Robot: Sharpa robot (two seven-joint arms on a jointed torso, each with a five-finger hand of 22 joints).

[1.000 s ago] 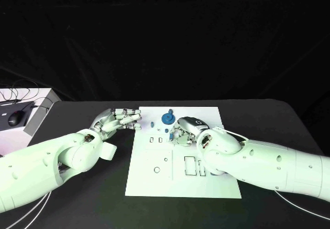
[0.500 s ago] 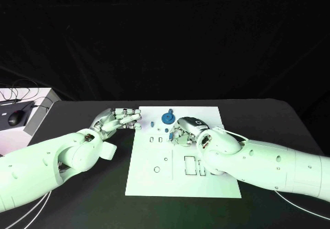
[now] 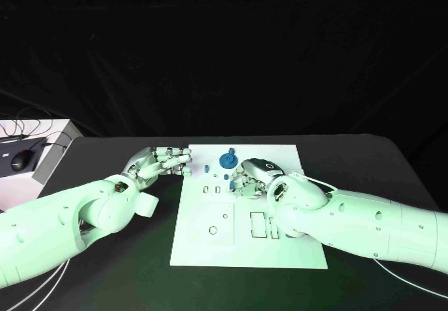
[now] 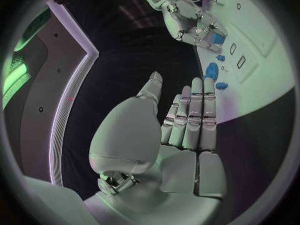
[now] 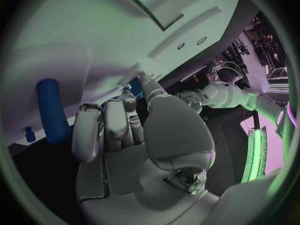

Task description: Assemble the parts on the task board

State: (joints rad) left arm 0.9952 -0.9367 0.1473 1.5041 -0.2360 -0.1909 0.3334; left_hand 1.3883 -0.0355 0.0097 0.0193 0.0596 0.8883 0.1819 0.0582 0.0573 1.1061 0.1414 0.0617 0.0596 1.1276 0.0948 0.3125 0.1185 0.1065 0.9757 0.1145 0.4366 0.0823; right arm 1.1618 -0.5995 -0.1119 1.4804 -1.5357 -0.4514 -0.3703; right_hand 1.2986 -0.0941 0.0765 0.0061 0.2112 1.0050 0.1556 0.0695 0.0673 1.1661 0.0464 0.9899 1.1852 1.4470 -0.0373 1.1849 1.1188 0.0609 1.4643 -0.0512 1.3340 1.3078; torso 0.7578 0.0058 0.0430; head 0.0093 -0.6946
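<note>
The right hand (image 3: 250,179) is low over the far part of the task board (image 3: 280,256), its fingers pinching a small blue part (image 4: 217,38). I think it is fitting this part in, so next it must press straight down. The left hand (image 3: 160,162) hovers just left of the board, fingers straight and close together, holding nothing.

The task board (image 3: 245,249) lies mid-table, a mouse (image 3: 19,160) well off its left.
</note>
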